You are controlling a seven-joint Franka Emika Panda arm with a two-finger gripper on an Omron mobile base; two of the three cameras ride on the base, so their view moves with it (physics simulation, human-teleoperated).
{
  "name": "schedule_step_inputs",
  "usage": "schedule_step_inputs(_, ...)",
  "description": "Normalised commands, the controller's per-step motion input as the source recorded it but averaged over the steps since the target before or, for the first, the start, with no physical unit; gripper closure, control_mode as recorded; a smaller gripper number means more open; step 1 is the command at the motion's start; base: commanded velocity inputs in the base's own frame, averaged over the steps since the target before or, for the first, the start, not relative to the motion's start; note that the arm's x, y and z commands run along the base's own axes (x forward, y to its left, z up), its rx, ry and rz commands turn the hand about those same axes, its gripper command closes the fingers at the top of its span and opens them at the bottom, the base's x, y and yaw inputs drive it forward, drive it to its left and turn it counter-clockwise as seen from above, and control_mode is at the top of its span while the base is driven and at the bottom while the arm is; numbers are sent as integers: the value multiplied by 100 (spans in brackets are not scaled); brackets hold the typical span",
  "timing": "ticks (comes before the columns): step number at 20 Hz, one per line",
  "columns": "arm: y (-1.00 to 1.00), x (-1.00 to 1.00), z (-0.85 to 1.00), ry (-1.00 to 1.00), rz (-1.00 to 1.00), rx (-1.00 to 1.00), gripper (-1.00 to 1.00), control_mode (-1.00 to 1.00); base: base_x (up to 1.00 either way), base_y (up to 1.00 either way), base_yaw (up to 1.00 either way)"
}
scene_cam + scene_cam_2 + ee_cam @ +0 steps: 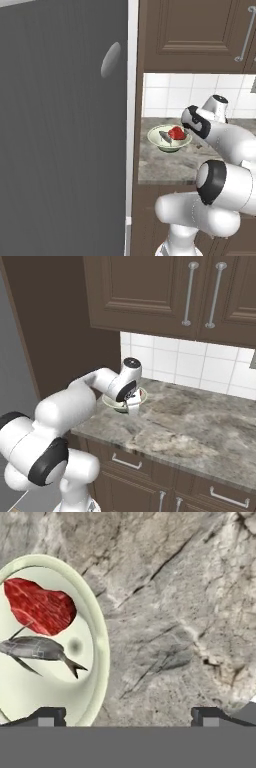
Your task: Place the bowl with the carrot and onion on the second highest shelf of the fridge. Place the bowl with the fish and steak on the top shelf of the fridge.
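The pale green, shallow ceramic-looking bowl (169,138) sat on the grey-brown marbled stone desk (200,421), near its left end and close to the tall fridge's dark grey door (60,130). Inside lay the bright red lumpy steak (40,606) and, touching it, the slim silver-grey fish (37,648). The gripper (127,716) hovered just above the bowl's near rim with its jaws spread as wide as they go and nothing between them; one fingertip stood over the bowl's inside, the other over bare stone, so the rim wall fell between them.

The bowl looked rigid, light and smooth, probably slick, and its contents were loose and could slide if it tipped. A pinch on the thin rim wall seemed the only workable hold, kept level afterwards.

The desk's front edge lay near the bowl; open stone stretched to the right, white tiles (170,363) stood behind, and brown wooden cabinets (150,291) hung overhead, limiting lift height.
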Motion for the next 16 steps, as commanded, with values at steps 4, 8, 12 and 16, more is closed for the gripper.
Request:
schedule_step_inputs(4,0,39,-31,0,0,0,-100,-100,0,0,0)
schedule_step_inputs(8,0,32,-28,0,0,0,-100,-100,0,0,0)
schedule_step_inputs(12,0,16,-31,0,1,0,-100,-100,0,0,0)
schedule_step_inputs(16,0,20,-30,1,2,0,-100,-100,0,0,0)
